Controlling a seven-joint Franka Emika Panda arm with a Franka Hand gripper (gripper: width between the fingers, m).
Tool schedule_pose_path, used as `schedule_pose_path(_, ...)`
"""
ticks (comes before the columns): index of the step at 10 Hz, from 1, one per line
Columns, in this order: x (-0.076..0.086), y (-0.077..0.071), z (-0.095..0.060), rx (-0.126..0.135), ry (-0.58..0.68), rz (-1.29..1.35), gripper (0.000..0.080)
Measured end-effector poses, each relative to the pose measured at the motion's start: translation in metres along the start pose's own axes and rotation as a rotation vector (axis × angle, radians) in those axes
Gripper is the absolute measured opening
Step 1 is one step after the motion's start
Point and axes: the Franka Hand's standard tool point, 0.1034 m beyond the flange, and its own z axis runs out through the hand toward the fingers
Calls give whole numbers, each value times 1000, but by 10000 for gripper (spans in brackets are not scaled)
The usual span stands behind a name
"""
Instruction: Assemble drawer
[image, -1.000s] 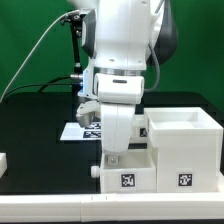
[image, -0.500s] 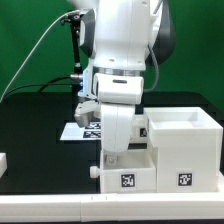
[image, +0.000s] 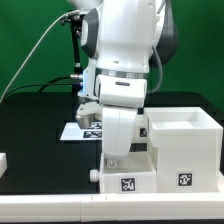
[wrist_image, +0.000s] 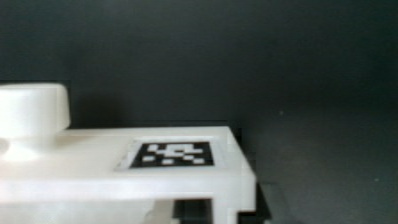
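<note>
My gripper (image: 114, 160) reaches straight down at the front of the table and is shut on a wall of the small white drawer (image: 128, 178), which carries a marker tag on its front. The drawer stands against the left side of the larger white open-topped drawer box (image: 185, 140). In the wrist view the drawer (wrist_image: 107, 170) shows a tag and a round white knob (wrist_image: 27, 115). My dark fingertips (wrist_image: 192, 212) sit at the picture's edge, on either side of a white wall.
The marker board (image: 84, 130) lies on the black table behind my arm. A small white part (image: 3, 160) sits at the exterior view's left edge. A white ledge (image: 60, 205) runs along the table's front.
The arm has shifted slightly to the exterior view's right, and the small drawer has moved a little with it, its tag now slightly lower and tilted.
</note>
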Motion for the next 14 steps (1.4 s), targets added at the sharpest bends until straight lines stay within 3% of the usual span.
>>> schedule_pose_path(4,0,0,0,1,0,1,39)
schedule_pose_path(5,0,-5,-2,30,-11,22,39)
schedule_pose_path(6,8,-8,-8,36,-23,61,39)
schedule_pose_path(7,14,-11,-9,35,-35,99,39)
schedule_pose_path(14,15,-15,-6,38,-50,73,39)
